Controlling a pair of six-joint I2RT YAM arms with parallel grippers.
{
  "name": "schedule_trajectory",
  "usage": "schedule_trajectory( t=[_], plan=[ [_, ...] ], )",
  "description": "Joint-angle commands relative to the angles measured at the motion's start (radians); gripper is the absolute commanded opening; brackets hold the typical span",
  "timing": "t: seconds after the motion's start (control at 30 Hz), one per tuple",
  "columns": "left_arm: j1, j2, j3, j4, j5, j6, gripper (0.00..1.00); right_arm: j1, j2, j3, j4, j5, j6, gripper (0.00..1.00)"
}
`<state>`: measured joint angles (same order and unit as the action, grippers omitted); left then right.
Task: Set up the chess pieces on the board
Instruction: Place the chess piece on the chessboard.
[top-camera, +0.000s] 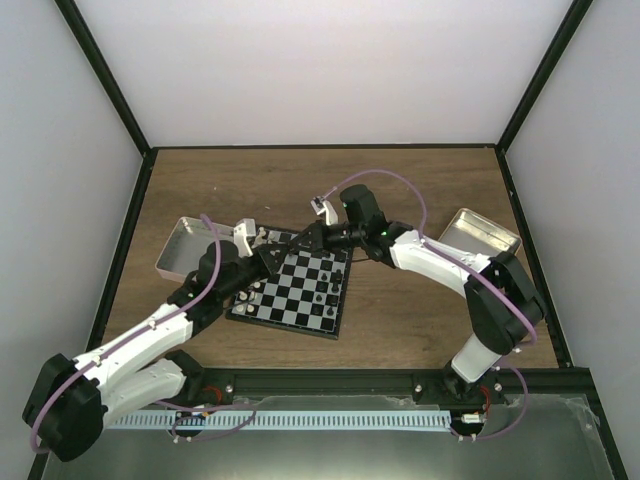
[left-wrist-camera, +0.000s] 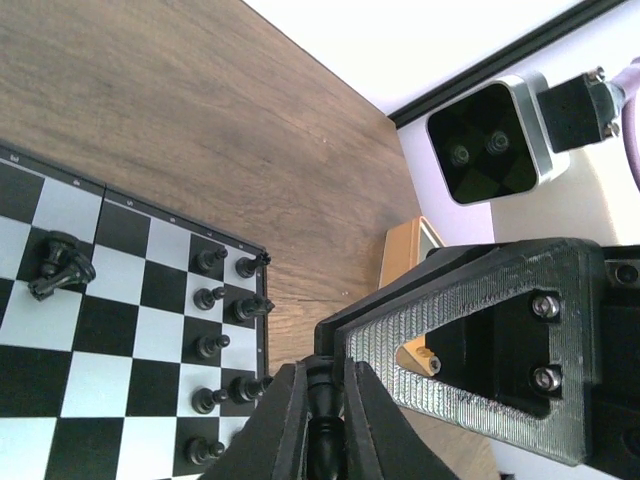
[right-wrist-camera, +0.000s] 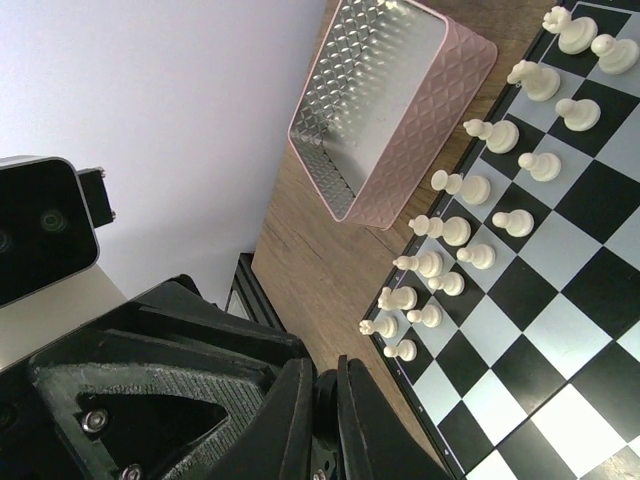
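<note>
The board (top-camera: 300, 300) lies at the table's centre, also in the left wrist view (left-wrist-camera: 100, 330) and the right wrist view (right-wrist-camera: 560, 300). Black chess pieces (left-wrist-camera: 215, 300) stand in two rows along one edge, and one lies tipped over (left-wrist-camera: 58, 265). White pieces (right-wrist-camera: 480, 190) stand in two rows along the opposite edge. My left gripper (left-wrist-camera: 325, 375) is shut on a black chess piece (left-wrist-camera: 322, 400). My right gripper (right-wrist-camera: 322, 385) is shut on a dark piece (right-wrist-camera: 325, 405). The two grippers meet tip to tip over the board's far middle part, left (top-camera: 272, 260) and right (top-camera: 308, 240).
A pinkish tin (right-wrist-camera: 390, 100) stands left of the board, also in the top view (top-camera: 185, 248). A yellow-tan tin (top-camera: 480, 238) stands at the right, its corner in the left wrist view (left-wrist-camera: 405, 250). The black frame rails border the table.
</note>
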<state>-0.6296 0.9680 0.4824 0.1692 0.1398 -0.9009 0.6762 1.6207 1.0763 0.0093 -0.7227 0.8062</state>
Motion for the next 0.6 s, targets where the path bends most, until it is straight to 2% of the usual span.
schedule_trajectory(
  t=[0.0, 0.03, 0.07, 0.13, 0.23, 0.37, 0.57],
  plan=[
    [0.001, 0.007, 0.004, 0.004, 0.017, 0.021, 0.06, -0.003, -0.037, -0.009, 0.016, 0.013, 0.008, 0.01],
    [0.001, 0.009, 0.009, -0.008, 0.016, 0.023, 0.04, -0.004, -0.039, -0.007, 0.007, 0.027, 0.004, 0.03],
    [0.001, 0.012, 0.016, -0.024, 0.014, 0.028, 0.04, -0.004, -0.041, -0.006, -0.002, 0.043, 0.000, 0.10],
    [-0.001, 0.017, 0.036, -0.072, 0.004, 0.049, 0.04, -0.003, -0.048, 0.001, -0.036, 0.090, -0.029, 0.31],
    [-0.002, 0.018, 0.050, -0.153, -0.025, 0.078, 0.04, -0.004, -0.075, 0.004, -0.103, 0.215, -0.081, 0.47],
    [-0.010, 0.061, 0.097, -0.306, -0.032, 0.145, 0.04, -0.006, -0.126, -0.009, -0.178, 0.407, -0.135, 0.54],
    [-0.055, 0.216, 0.253, -0.537, -0.037, 0.264, 0.04, -0.007, -0.190, -0.044, -0.251, 0.658, -0.166, 0.61]
  ],
)
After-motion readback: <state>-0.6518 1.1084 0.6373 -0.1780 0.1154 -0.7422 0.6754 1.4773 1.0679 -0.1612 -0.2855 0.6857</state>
